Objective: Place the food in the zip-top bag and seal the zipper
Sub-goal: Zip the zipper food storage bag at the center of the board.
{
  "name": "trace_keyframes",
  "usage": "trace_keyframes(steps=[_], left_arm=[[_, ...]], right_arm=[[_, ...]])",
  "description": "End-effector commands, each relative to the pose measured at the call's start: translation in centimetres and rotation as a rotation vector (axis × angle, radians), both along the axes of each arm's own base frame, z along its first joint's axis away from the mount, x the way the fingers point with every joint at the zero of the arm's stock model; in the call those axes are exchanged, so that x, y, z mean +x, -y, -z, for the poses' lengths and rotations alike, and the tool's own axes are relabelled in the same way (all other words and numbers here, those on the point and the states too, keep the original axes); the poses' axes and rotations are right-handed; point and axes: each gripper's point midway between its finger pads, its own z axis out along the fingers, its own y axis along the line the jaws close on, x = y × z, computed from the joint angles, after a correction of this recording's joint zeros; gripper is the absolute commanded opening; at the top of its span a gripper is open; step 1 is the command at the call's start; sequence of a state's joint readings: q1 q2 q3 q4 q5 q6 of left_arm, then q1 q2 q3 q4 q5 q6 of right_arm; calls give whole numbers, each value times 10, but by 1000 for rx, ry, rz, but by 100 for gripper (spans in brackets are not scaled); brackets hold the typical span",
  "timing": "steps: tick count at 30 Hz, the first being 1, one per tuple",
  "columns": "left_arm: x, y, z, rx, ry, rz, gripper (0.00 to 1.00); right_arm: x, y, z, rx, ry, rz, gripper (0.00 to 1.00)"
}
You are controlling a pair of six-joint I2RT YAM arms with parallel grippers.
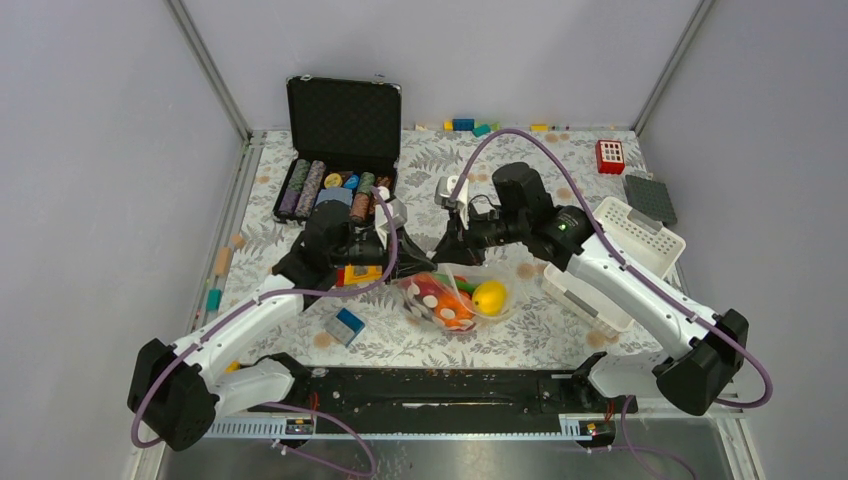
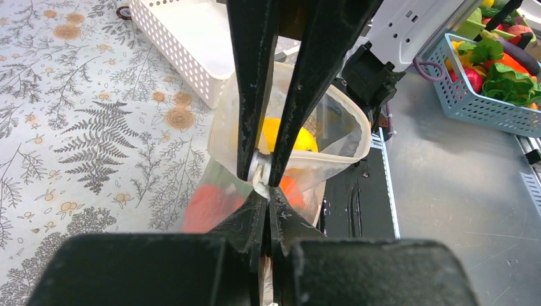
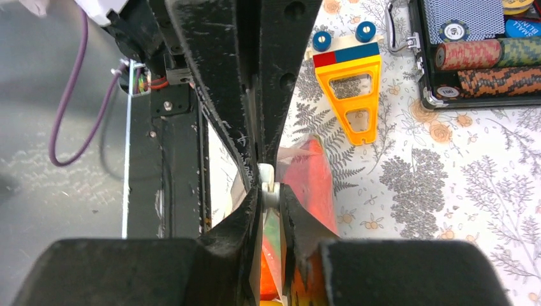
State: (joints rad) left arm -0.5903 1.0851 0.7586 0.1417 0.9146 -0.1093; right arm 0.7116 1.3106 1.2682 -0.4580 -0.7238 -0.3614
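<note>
The left gripper (image 2: pixel 263 169) and right gripper (image 3: pixel 269 185) are each clenched on the top edge of the clear, cream-dotted floppy plastic zip-top bag (image 2: pixel 325 121), which sags just below them holding the small plastic toy food (image 1: pixel 489 296), apparently to press its zipper (image 2: pixel 367 131) closed

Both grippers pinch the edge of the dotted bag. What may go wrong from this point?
1. The mouth of the zip-top bag gapes beside the left gripper; the yellow piece sits near it and might roll out if the bag tilts.
2. The right gripper pinches only a thin edge of film, which may slip and leave the seal partly open.
</note>
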Motion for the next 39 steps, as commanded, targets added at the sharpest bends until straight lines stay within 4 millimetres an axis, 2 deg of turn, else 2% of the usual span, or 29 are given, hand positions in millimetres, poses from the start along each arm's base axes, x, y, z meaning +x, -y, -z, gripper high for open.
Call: trace_keyframes(steps=[1,2,4,5,7,10,12,16,18,22,24,25,29,34,36,39], left_arm=[[-13,-1,-29,-80,115,88,5],[-16,-2,-28,-77,122,109,18],[-18,-3,-28,-69,138,123,29],[-18,-3,-27,-65,148,126,40],[-19,-4,-28,-61,161,128,53],[-18,-4,-32,-71,202,128,63],[-15,-3,-35,-77,206,125,63],[-13,1,-39,-83,181,134,61],[-15,3,-41,-95,169,155,55],[-16,4,-39,-98,159,177,28],[-16,5,-37,-94,153,180,7],[-15,5,-37,-93,150,176,0],[-11,3,-42,-114,147,116,0],[-14,-5,-49,-163,185,47,0],[-13,-8,-48,-185,199,4,0],[-10,-10,-46,-196,190,-29,0]], right_arm=[[13,-7,-28,120,-55,119,0],[11,-9,-33,126,-59,100,0],[6,-11,-44,139,-51,55,0],[2,-11,-45,138,-49,26,0],[-6,-10,-48,135,-50,-28,0],[-21,-8,-47,122,-68,-109,0],[-27,-5,-45,110,-65,-146,0],[-29,0,-39,64,-58,-167,0],[-28,1,-36,44,-57,-160,0],[-22,2,-32,25,-53,-133,0],[-18,1,-32,24,-48,-118,0],[-15,1,-33,22,-42,-102,0],[5,7,-26,-20,16,15,3],[13,19,-8,-79,72,64,6],[12,23,-1,-101,70,69,7],[0,24,2,-103,38,24,7]])
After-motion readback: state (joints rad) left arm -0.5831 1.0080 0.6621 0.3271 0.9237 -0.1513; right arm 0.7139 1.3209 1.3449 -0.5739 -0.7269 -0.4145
